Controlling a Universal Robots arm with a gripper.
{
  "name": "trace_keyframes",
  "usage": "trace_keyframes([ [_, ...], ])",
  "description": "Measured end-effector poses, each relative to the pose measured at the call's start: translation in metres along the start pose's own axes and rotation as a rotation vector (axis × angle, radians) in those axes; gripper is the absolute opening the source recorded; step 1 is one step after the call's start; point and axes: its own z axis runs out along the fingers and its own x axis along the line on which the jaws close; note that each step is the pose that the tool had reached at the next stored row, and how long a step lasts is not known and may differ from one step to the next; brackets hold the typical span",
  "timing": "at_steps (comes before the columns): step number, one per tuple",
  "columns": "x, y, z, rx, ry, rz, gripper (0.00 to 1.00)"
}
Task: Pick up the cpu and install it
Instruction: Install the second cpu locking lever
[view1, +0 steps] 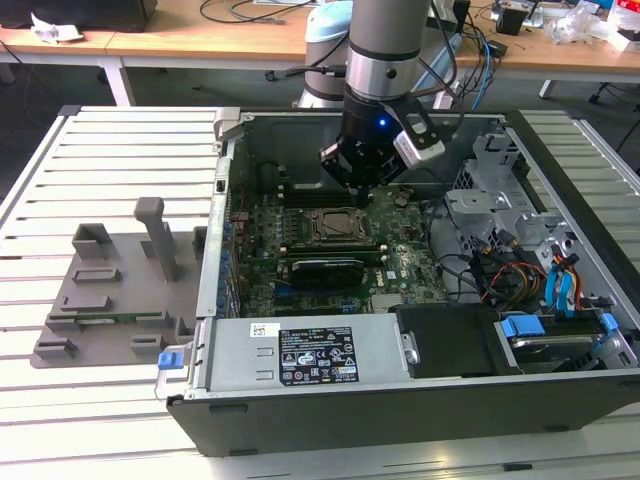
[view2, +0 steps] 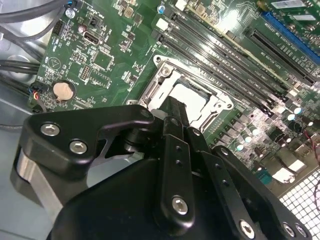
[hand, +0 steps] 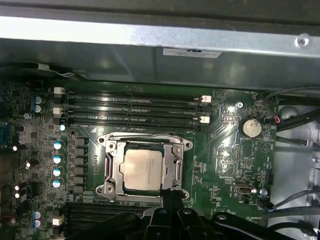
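Over the socket, chip seated.

My black gripper (view1: 362, 180) hovers above the silver-topped square cpu (hand: 143, 169) lying inside its metal-framed socket (hand: 113, 167); my fingers are shut.

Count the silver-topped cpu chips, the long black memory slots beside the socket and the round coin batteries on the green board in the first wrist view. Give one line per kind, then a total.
cpu: 1
memory slots: 8
coin battery: 1
Total: 10
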Motion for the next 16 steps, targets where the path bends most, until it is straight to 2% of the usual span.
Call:
trace_keyframes([
  [7,0.0004,-0.0069,0.0006,-0.0001,0.0,0.0,0.11],
  [14,0.0037,-0.0348,0.0022,-0.0032,-0.0002,0.0,0.11],
  [16,0.0039,-0.0372,0.0024,-0.0032,-0.0002,0.0,0.11],
])
